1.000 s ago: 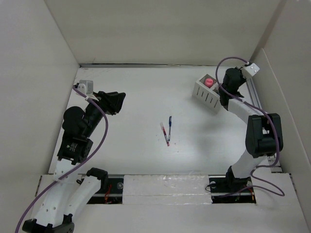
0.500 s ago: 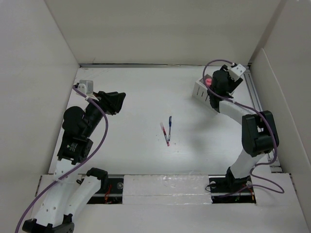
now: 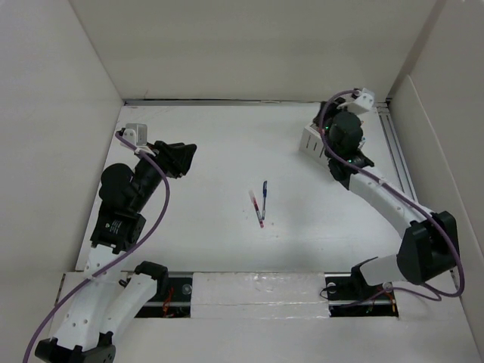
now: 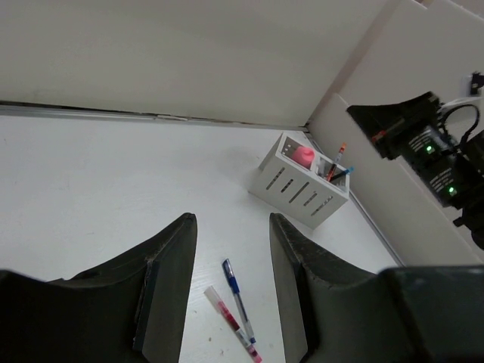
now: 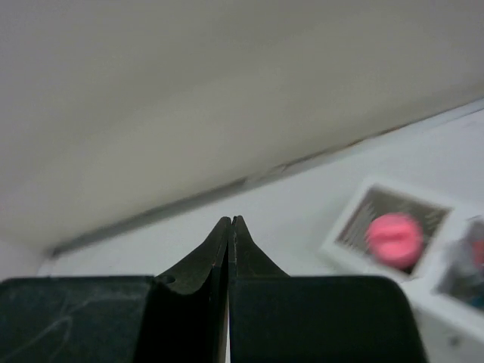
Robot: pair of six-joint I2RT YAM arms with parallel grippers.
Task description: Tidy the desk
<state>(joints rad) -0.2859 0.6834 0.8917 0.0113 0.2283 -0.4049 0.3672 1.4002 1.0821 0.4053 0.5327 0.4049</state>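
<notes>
On the white desk (image 3: 219, 144) two pens lie side by side near the middle: a blue pen (image 3: 265, 189) (image 4: 236, 291) and a red pen (image 3: 257, 208) (image 4: 227, 318). My left gripper (image 3: 187, 153) (image 4: 232, 223) hovers at the left, aimed toward them, open with nothing between its fingers. At the back right my right gripper (image 3: 333, 125) (image 5: 229, 219) hangs over the white slotted organizer (image 3: 310, 144) (image 4: 302, 185) (image 5: 355, 219), shut and empty. A pink object (image 4: 304, 156) (image 5: 393, 236) sits in one compartment of the organizer, and two pens (image 4: 336, 162) stand in another.
White walls close the desk on three sides. A metal rail (image 3: 395, 151) runs along the right edge behind the organizer. The right arm's elbow (image 3: 427, 253) stands near the front right corner.
The right arm swung from the rail side leftward over the organizer, and its elbow dropped toward the front. The left arm and both loose pens stayed put.
</notes>
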